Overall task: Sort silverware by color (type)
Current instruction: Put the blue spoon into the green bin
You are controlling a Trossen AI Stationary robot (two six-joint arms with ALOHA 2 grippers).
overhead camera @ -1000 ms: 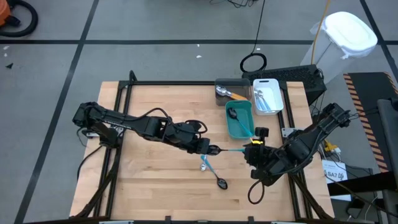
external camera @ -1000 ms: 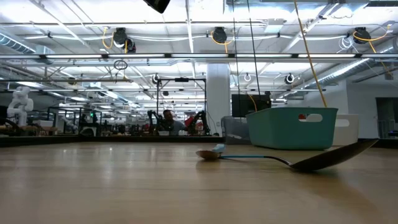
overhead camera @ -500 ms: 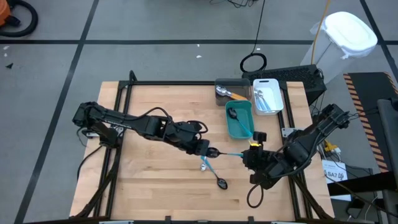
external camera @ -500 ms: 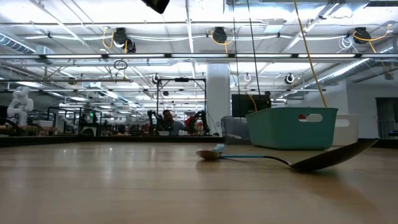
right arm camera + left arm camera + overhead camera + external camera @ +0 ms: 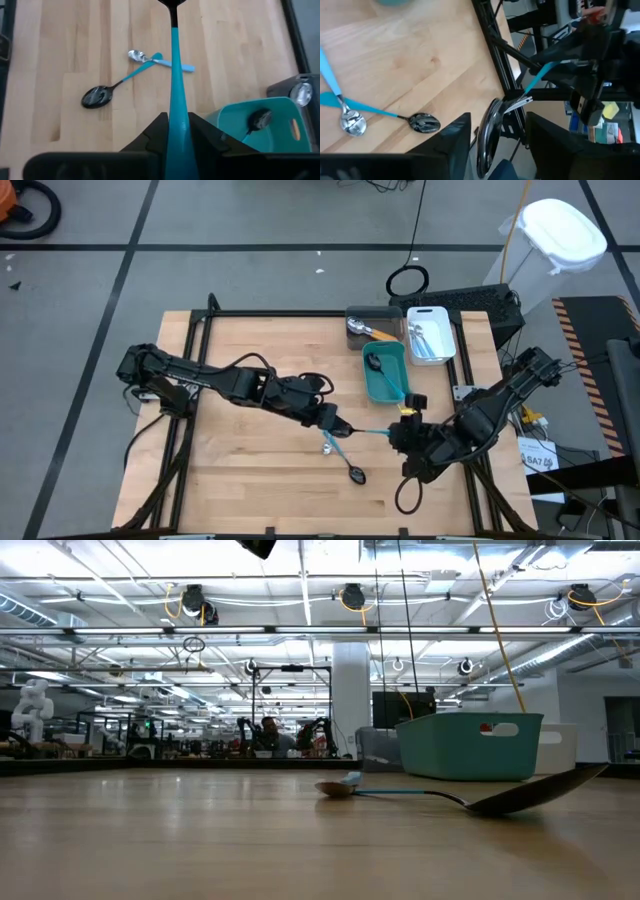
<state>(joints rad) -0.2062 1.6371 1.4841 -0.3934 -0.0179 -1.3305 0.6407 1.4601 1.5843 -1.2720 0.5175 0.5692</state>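
Note:
A spoon (image 5: 372, 430) with a light-blue handle and a dark head hangs above the table's middle, between my two grippers. My right gripper (image 5: 402, 432) is shut on its handle. My left gripper (image 5: 497, 120) is open, a finger on either side of the dark head (image 5: 487, 135), apart from it. On the wood lie two more blue-handled spoons, crossed: one dark-headed (image 5: 100, 95), one silver-headed (image 5: 137, 56). At the far right stand a grey bin (image 5: 358, 315), a white bin (image 5: 447, 330) and a teal bin (image 5: 368, 380). My right gripper pinches the spoon's light-blue handle (image 5: 176, 100) between its two fingers, at the handle's free end. It comes from the table's right side, slanting down. The spoon runs straight out ahead of the fingers toward my left gripper, lifted clear of the table.
The teal bin holds a dark spoon (image 5: 260, 120), the grey bin an orange-handled utensil (image 5: 378, 333), the white bin light-blue ones (image 5: 425, 338). In the low view the dark-headed spoon (image 5: 510, 798) lies in front of the teal bin (image 5: 470, 745). Bare wood covers the table's left and near parts.
My left gripper's fingers now stand apart around the spoon's head, where they were closed on it before. My right gripper has tipped a little with the handle in it. The spoon stays in the air between the two.

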